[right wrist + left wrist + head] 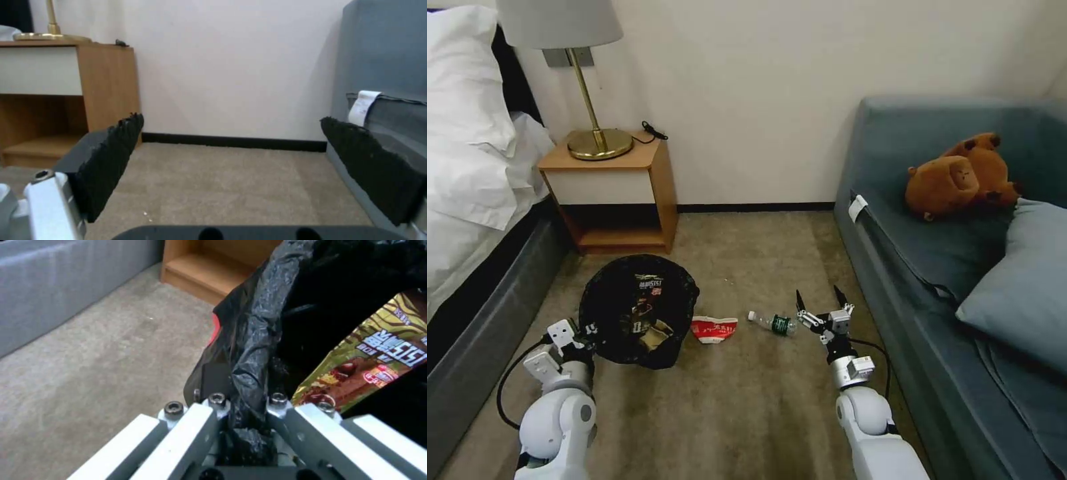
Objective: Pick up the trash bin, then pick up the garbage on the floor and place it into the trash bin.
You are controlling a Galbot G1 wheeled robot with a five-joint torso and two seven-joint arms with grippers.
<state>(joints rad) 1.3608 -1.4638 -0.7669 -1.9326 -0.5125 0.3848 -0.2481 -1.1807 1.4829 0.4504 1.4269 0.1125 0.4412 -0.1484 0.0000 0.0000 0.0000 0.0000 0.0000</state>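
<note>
Left hand [575, 335]: clamped on the near rim of the trash bin [639, 310], pinching mostly the folded black liner [249, 350], as the left wrist view shows.
Right hand [820, 303]: fingers wide apart and empty, high above the carpet [747, 407] and the bottle [772, 323].
Trash bin: held tilted beside the nightstand [620, 193], its mouth facing the head camera; the snack wrapper [378, 356] and tan paper lie inside.
Still on the floor: the crushed red-and-white cup [714, 329], touching or just short of the bin's liner, and the bottle to the right of the cup.
Risk, left side: the liner may slide through the pinch and the bin sag or spill what it holds.
Risk, right side: the round bottle may roll when nudged; the sofa [960, 280] crowds that arm.
Hard to make out: whether the left fingers catch the hard rim under the plastic; whether the bin is clear of the carpet; the whitish body is hidden.
</note>
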